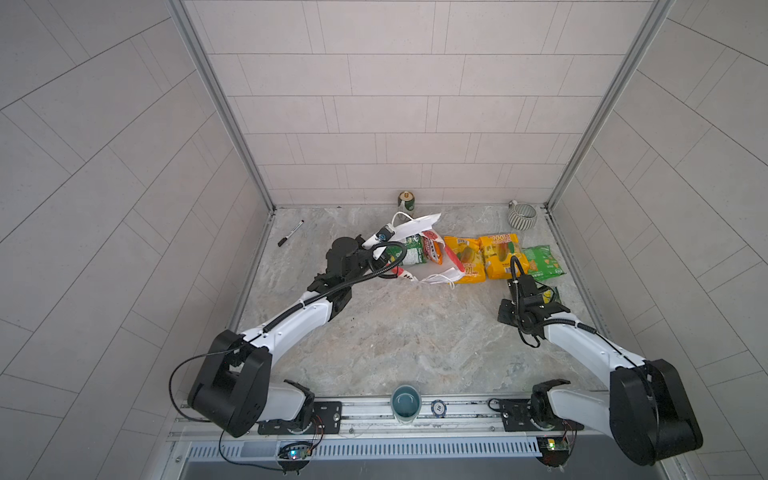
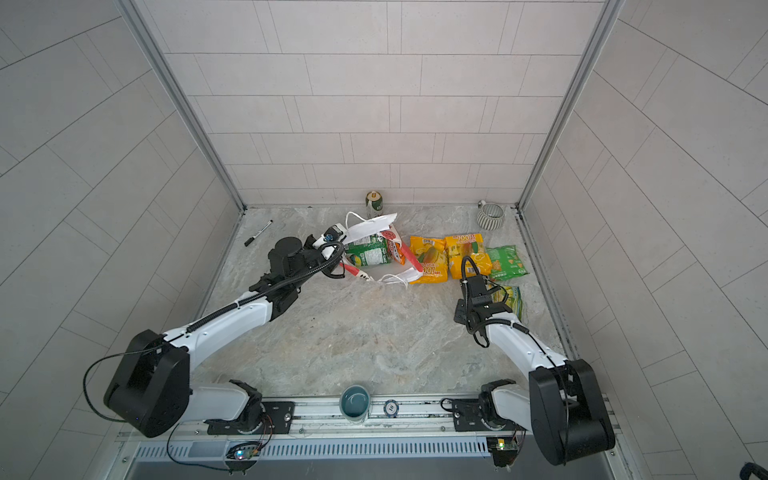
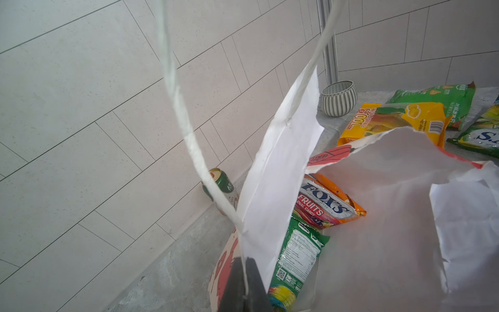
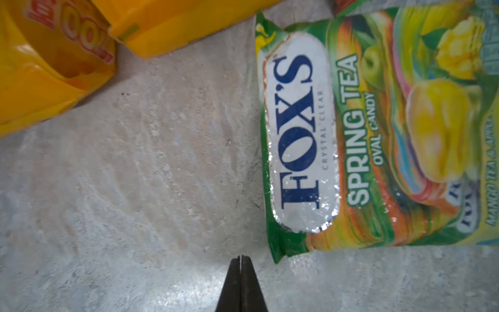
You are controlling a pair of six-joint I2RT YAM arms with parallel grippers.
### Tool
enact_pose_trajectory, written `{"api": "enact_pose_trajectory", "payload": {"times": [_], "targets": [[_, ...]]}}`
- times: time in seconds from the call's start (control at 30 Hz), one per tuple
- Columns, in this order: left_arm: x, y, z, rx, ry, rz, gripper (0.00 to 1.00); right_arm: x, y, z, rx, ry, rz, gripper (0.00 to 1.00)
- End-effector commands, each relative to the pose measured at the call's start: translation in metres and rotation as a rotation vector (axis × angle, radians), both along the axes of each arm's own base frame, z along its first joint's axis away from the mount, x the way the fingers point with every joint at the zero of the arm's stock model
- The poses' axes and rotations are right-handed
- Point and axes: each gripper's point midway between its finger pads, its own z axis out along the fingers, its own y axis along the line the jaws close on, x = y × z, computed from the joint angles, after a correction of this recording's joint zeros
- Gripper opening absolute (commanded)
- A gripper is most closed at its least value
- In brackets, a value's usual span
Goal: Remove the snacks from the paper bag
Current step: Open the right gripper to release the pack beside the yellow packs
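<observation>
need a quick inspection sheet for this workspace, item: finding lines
surface: marble-look tabletop, few dark specks
job's things: paper bag on its side, torn; green packet and red-orange packet inside; two yellow-orange packets, bright green packet, Spring Tea packet out
clutter: drink can, marker, striped pot; teal cup on front rail
grippers: left pincer shut on bag wall; right pincer shut, empty, over bare tabletop
cables: black conduit along each forearm, looped at wrists
surroundings: tiled walls, metal posts

Can point(image 1: 406, 200), striped mug point(image 1: 522, 216), marker point(image 1: 290, 233), teal cup point(image 1: 406, 402) and possibly a token point(image 1: 437, 407) show.
</observation>
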Motion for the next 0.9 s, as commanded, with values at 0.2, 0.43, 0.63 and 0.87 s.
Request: {"api": "enact_pose_trajectory", "payload": {"times": [0.2, 0.43, 0.63, 0.87], "targets": [[0.003, 0.009, -0.01, 0.016, 0.02, 0.032, 0.0, 0.017, -0.02, -0.014, -0.035, 0.043, -0.135, 0.04], [0.002, 0.01, -0.008, 0.017, 0.016, 0.033, 0.0, -0.003, -0.052, -0.027, 0.019, 0.057, -0.317, 0.07], [0.003, 0.007, -0.01, 0.006, 0.022, 0.022, 0.0, -0.003, -0.063, -0.02, 0.031, 0.031, -0.316, 0.09], [0.003, 0.006, -0.009, -0.003, 0.025, 0.015, 0.0, 0.011, -0.052, -0.015, 0.115, -0.045, -0.303, 0.14]]}}
